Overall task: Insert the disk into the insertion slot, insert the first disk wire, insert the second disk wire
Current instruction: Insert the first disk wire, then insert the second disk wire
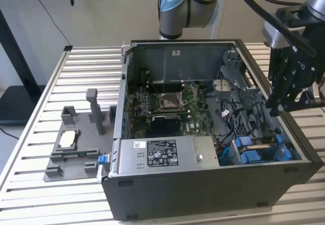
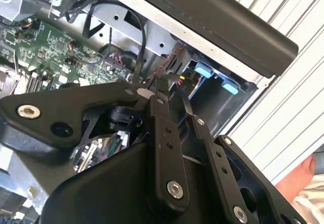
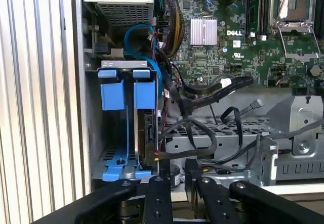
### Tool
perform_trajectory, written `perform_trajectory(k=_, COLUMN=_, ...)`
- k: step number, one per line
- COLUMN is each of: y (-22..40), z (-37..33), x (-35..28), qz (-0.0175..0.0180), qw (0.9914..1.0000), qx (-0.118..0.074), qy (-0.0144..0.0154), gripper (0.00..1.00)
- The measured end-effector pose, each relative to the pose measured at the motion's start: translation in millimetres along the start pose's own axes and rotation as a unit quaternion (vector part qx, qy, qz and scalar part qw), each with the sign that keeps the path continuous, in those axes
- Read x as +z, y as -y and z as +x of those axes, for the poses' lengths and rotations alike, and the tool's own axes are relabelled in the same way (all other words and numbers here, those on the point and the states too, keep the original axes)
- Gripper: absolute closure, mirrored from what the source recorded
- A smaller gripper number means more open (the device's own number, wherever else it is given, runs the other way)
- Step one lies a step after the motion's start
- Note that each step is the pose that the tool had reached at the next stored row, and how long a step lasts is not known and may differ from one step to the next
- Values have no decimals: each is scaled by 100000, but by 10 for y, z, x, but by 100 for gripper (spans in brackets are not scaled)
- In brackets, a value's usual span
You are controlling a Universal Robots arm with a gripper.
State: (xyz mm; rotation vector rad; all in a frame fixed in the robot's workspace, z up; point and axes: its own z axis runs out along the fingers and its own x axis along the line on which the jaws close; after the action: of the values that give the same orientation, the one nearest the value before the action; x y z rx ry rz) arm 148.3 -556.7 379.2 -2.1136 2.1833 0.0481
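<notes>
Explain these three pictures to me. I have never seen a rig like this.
This is a robot arm whose gripper serves as its hand. The exterior view looks from outside at an open computer case lying on a slatted table, with a grey fixture beside it. Both wrist views come from cameras riding on the arm, looking past the gripper into the case. In the first wrist view, the disk appears to stand edge-on in the insertion slot, among blue tabs. Whether the gripper holds anything, I cannot tell.
</notes>
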Motion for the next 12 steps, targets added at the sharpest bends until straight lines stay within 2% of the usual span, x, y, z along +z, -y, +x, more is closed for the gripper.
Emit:
perform_trajectory(k=3, y=-28, z=-22, x=0, qz=0, qw=100000, qx=-3, qy=-16, gripper=73)
perform_trajectory(k=12, y=-125, z=-31, x=-82, qz=-2, qw=100000, qx=-4, qy=-12, gripper=73)
